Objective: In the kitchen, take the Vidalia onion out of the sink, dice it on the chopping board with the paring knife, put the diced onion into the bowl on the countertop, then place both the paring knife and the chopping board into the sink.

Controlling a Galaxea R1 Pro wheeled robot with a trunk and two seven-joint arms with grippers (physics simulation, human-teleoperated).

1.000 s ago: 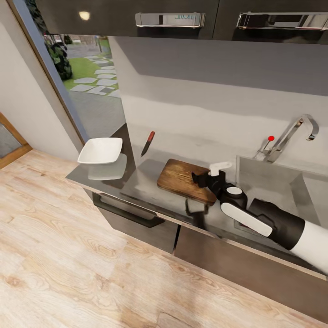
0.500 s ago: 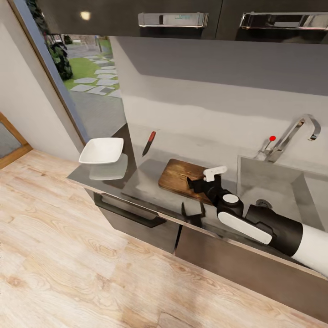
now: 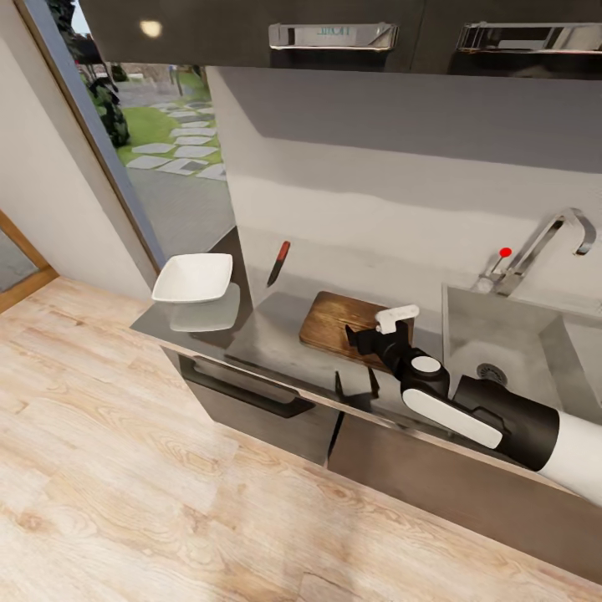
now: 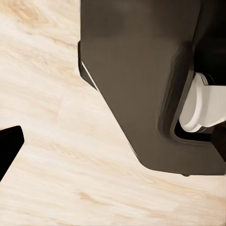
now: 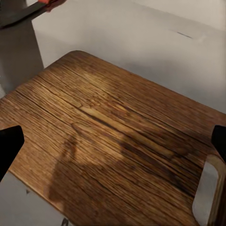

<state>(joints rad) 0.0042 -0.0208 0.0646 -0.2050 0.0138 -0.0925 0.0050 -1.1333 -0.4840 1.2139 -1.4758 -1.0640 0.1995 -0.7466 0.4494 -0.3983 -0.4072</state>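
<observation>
Right gripper (image 3: 364,337) poised over the near-sink end of the chopping board (image 3: 347,324), 2 fingers spread apart, nothing between them. No onion on the bare board, probably in the sink (image 3: 535,355) (basin partly hidden by the arm). Paring knife (image 3: 278,262) lying behind the board, bowl (image 3: 194,278) well apart at the countertop (image 3: 267,339) end. Likely step: fetching the onion. Next: swing to the basin, close on it.

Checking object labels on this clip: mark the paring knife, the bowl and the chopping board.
paring knife (image 3: 278,261), head view, on the red handle end.
bowl (image 3: 194,278), head view, middle of its white inside.
chopping board (image 5: 113,127), right wrist view, centre of the wood grain surface.
</observation>
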